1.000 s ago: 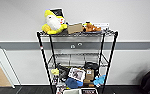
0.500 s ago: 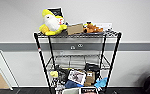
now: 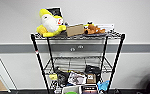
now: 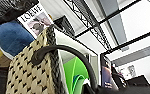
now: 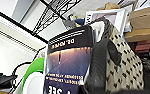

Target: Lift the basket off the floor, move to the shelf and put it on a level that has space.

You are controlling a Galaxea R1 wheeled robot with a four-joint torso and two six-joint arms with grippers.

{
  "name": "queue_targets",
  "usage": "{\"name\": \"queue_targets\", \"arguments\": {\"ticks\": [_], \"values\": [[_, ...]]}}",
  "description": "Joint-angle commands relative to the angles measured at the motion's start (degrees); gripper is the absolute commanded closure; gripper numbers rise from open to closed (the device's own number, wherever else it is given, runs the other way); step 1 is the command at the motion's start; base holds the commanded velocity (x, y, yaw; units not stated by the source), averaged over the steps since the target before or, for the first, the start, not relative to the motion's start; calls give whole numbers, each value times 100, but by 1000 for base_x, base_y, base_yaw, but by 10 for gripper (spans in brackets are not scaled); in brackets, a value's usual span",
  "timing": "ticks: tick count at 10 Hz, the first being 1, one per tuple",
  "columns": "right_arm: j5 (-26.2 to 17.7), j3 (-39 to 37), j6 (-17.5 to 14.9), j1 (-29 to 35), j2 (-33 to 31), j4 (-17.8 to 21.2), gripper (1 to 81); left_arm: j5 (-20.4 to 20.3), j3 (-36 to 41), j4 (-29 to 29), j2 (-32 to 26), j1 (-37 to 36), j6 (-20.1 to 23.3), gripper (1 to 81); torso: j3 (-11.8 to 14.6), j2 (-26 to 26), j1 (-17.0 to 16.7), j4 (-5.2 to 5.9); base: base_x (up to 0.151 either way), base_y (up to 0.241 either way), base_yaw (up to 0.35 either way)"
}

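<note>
The rack (image 3: 77, 62) stands against a pale wall (image 3: 131, 20) that has a grey band (image 3: 13, 47) running behind it. On the top tier a yellow and white plush toy (image 3: 49, 23) sits at the left edge, a small cardboard box (image 3: 75, 30) rests near the middle, and a brown plush animal (image 3: 93, 29) lies toward the right edge. The second tier (image 3: 76, 63) is mostly bare wire mesh, with a dark object (image 3: 92, 68) near its right side. Below it a crowded tier holds a printed packet (image 3: 76, 78), a small brown box (image 3: 91, 78) and something blue (image 3: 102, 85) by the right front post. The basket (image 3: 76, 89) shows at the lower edge of the head view, in front of the rack's lower part, with something green inside it. In the left wrist view the basket's speckled weave (image 4: 26, 75) and its dark curved handle (image 4: 66, 53) loom close, with a green item (image 4: 74, 72) inside and a blue plush shape (image 4: 12, 37) beyond. The right wrist view shows the other woven end (image 5: 126, 65), its dark handle (image 5: 101, 62) and a dark book (image 5: 68, 62) standing in the basket. Whether either gripper's fingers are apart or closed cannot be told.
</note>
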Motion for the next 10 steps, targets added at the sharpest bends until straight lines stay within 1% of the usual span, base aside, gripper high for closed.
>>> {"name": "queue_targets", "arguments": {"ticks": [1,3,8,10], "values": [[569,751,86,943,-72,-10,811,-157,647,225,-77,-860,-25,811,0,0,0,0,112,0,0],[569,831,95,960,-107,-9,811,-157,805,225,-156,-895,-25,811,0,0,0,0,112,0,0],[578,919,104,969,-151,-10,811,-157,858,225,-174,-904,-25,811,0,0,0,0,108,0,0],[578,962,104,1004,-177,-9,811,-157,910,225,-191,-904,-17,811,0,2,5,0,0,0,0]]}}
